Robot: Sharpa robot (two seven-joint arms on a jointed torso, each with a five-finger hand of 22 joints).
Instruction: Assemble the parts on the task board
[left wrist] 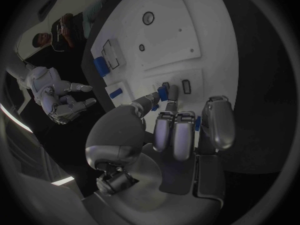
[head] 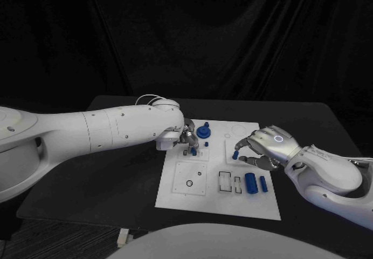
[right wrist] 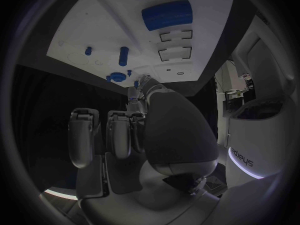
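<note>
Head view shows the flat white task board (head: pixel 220 202) lying in the middle of the black table (head: pixel 116 178). Over the board's far left part, the left hand (head: pixel 185 137) pinches a small blue peg (left wrist: pixel 163 93) between two fingertips, right down at the board; its other fingers are curled in. Near the board's right side, the right hand (head: pixel 263 145) hovers with bent fingers, and a short blue pin (head: pixel 235 154) sits at its fingertips. I cannot tell if it holds that pin. A big blue block (head: pixel 251 182) and a thin blue bar (head: pixel 263 183) lie near the board's right edge. A round blue knob (head: pixel 204 131) stands at the far edge.
</note>
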